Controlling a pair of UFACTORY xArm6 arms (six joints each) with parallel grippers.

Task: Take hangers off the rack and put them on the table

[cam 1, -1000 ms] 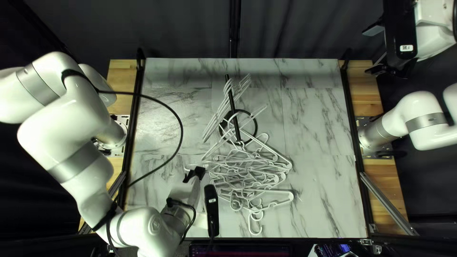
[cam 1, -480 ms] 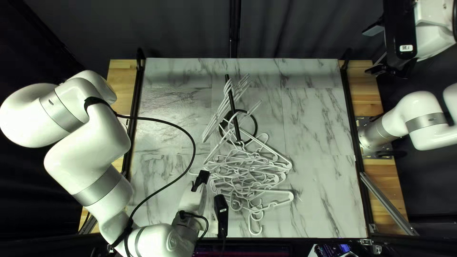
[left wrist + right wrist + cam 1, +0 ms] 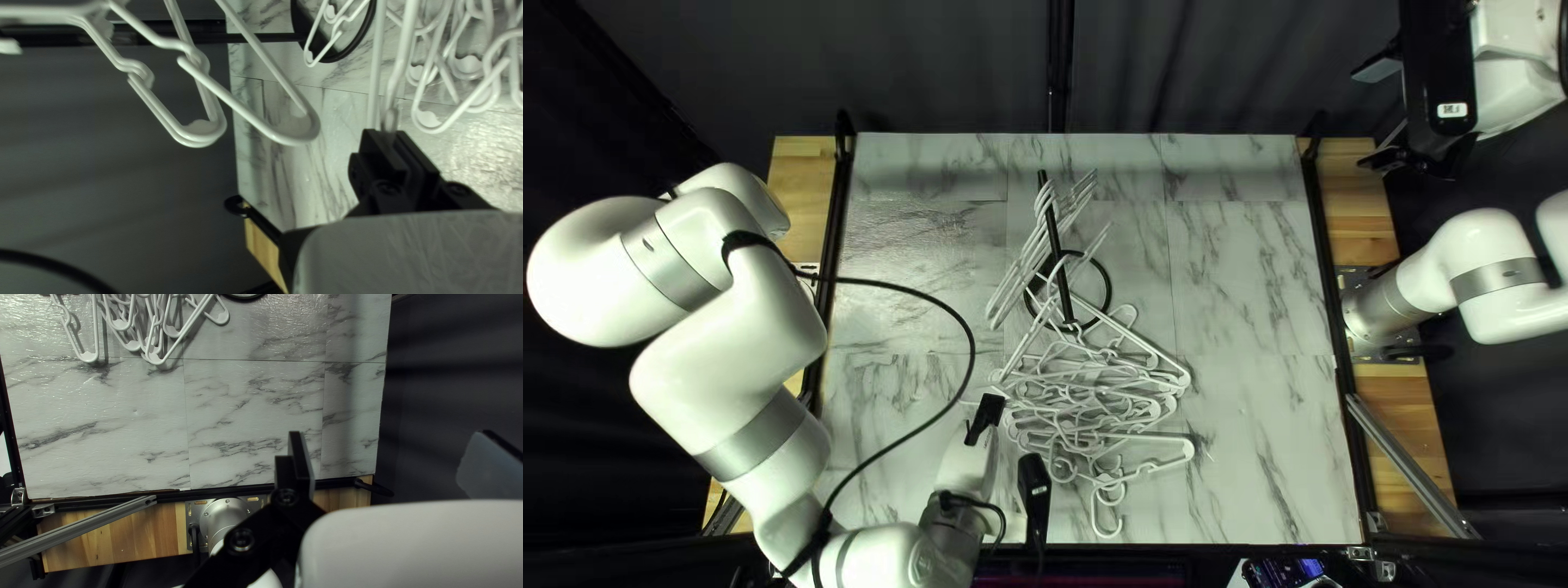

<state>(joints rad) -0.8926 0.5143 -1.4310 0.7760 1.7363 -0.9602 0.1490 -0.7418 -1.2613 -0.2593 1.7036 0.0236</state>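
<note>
Likely past halfway: piled hangers (image 3: pixel 1089 407) lie on the surface (image 3: pixel 1247 468) nearward of the rack (image 3: pixel 1061 267); several hang on it. The left gripper (image 3: pixel 388 136) clamps another; the right gripper (image 3: pixel 389 438), open, waits well apart.

Item 1: L gripper (image 3: pixel 991 399), shut on hanger. Shifted right in top view, nearer hanger pile (image 3: pixel 1163 439) than 1 s ago; also turned.
Item 2: Held hanger (image 3: pixel 1098 240), wht. End beyond claw swung left in top view, now nearer rack post (image 3: pixel 1053 234).
Item 3: L arm (image 3: pixel 730 381), links behind claw refolded, forearm moved right.
Item 4: Blk cable (image 3: pixel 972 348), bow shifted, now closer to claw.
</note>
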